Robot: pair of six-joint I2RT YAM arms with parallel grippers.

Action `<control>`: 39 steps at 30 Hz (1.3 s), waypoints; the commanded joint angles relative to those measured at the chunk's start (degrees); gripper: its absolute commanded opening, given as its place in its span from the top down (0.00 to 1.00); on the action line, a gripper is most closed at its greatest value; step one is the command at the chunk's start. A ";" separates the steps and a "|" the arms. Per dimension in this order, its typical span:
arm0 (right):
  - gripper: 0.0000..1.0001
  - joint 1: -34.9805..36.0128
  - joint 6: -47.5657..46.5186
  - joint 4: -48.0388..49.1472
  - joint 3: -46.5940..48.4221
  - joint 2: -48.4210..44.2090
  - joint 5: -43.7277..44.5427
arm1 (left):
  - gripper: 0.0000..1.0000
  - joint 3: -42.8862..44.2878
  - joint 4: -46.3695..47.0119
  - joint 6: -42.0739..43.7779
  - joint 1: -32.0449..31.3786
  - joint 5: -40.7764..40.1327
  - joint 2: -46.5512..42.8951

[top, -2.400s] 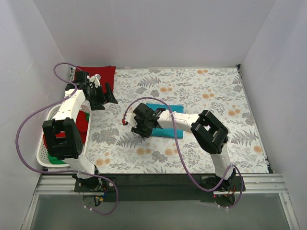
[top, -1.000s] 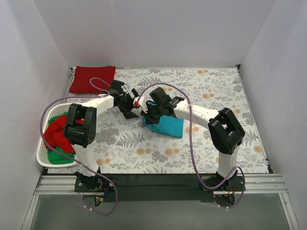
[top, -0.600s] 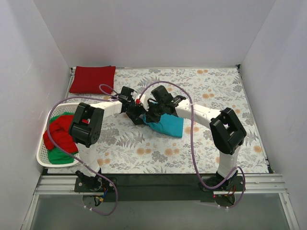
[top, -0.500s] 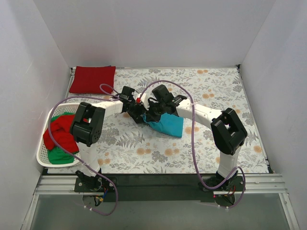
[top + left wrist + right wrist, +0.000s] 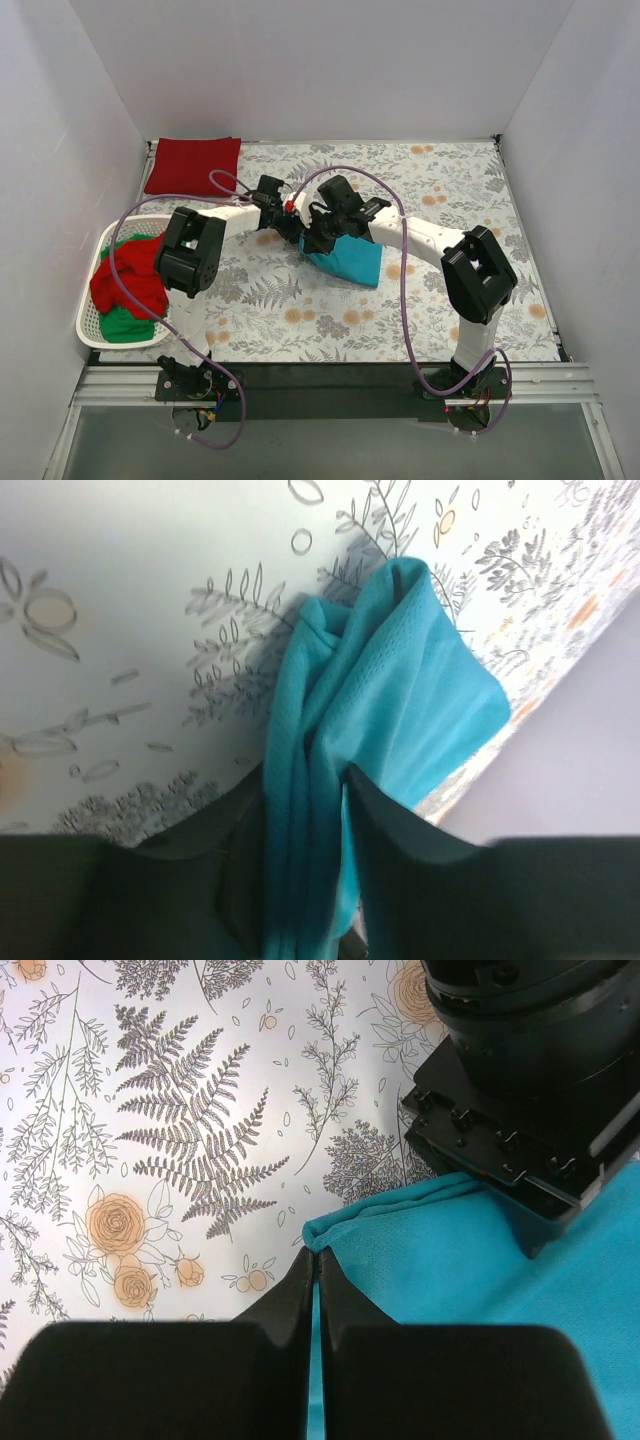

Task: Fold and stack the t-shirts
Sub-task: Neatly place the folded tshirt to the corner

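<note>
Teal shirt [image 5: 350, 262] at table centre, partly folded, 9 o'clock edge raised and bunched. Judged light, limp and stretchy: prone to sag, slip over itself and lose a fold, so best taken by doubled edges or corners, two points at once. Right gripper [image 5: 315, 1255] pinched shut on a thin hem at that edge. Left gripper [image 5: 303, 780] just beyond, clamped on a thick gathered bunch. Wrists almost touching, hence little room to spread cloth. At 8 o'clock, basket [image 5: 84, 320] with red shirts [image 5: 130, 280] over a green shirt [image 5: 125, 326]. At 10 o'clock, far corner, folded red shirt [image 5: 192, 165] flat on tablecloth [image 5: 440, 190], left arm lying across the way there.
</note>
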 commanded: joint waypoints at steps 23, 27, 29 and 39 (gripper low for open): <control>0.02 -17.86 0.17 -5.57 5.20 -8.41 -6.48 | 1.00 32.79 -21.85 43.08 7.14 -8.81 8.05; 0.02 -20.31 -1.77 -8.38 3.10 -10.25 -4.89 | 1.00 43.41 -26.15 52.47 11.35 -10.76 11.47; 0.02 -20.76 -2.21 -9.09 2.31 -10.78 -4.28 | 1.00 45.63 -26.69 55.21 12.59 -10.66 12.45; 0.02 -21.20 -4.14 -9.80 -1.74 -13.51 -1.81 | 1.00 54.95 -24.67 65.59 17.69 -11.89 16.41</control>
